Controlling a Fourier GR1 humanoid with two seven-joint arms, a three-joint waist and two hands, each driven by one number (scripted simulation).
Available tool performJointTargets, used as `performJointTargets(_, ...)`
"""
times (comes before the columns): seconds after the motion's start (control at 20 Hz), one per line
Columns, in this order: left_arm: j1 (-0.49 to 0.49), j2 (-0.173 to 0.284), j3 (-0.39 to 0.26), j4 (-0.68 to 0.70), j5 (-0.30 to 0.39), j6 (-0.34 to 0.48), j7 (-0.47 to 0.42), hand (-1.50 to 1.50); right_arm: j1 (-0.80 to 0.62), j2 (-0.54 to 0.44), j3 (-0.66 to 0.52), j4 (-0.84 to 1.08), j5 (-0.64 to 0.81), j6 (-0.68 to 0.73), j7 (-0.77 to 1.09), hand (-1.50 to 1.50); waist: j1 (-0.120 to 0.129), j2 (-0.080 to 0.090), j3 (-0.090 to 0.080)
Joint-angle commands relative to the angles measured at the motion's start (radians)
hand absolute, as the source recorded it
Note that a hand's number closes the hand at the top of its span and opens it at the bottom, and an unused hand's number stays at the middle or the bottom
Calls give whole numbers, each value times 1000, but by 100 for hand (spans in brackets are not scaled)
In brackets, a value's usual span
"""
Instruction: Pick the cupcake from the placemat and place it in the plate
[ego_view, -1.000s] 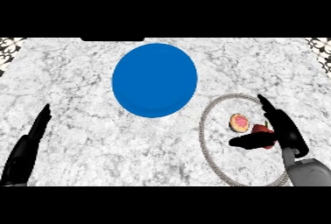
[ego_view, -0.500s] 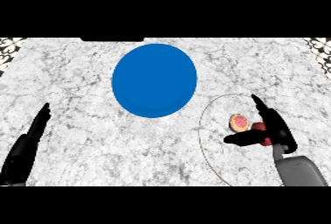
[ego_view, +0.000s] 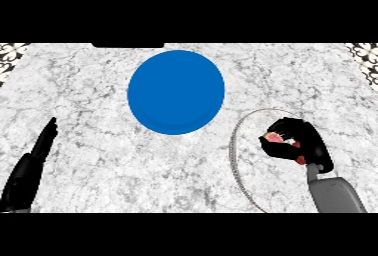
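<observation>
The cupcake (ego_view: 278, 139) sits at right of centre in the frame, inside the curled fingers of the right hand (ego_view: 299, 141), over the pale, grey-rimmed placemat (ego_view: 236, 150). The right forearm rises from the lower right corner, hand bent inward, fingers and thumb wrapped round the cupcake and partly hiding it. The blue plate (ego_view: 176, 92) lies at upper centre, well apart. The left hand (ego_view: 43, 142) rests at the lower left edge, fingers straight

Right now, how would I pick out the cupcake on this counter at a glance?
On the grey marble counter, look right of the blue round plate to the thin-rimmed round placemat. The small pink-topped cupcake sits there inside the curled black right hand, the only pink thing in view.
</observation>
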Motion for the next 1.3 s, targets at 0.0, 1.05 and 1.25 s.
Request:
performJointTargets(0.0, -47, -23, 5, -9, -34, -12, 51, 0, -40, 14, -36, 110, 25, 9, -61, 150, 1, 7, 7)
performJointTargets(1.05, -117, -41, -59, -5, -43, -45, 8, 0, -668, -425, -2, 470, 191, 202, -930, 150, 139, 58, 14)
performJointTargets(1.25, -117, -32, -55, 13, -50, -48, 17, 0, -759, -393, -40, 564, 114, 255, -1125, 150, 129, 50, 12)
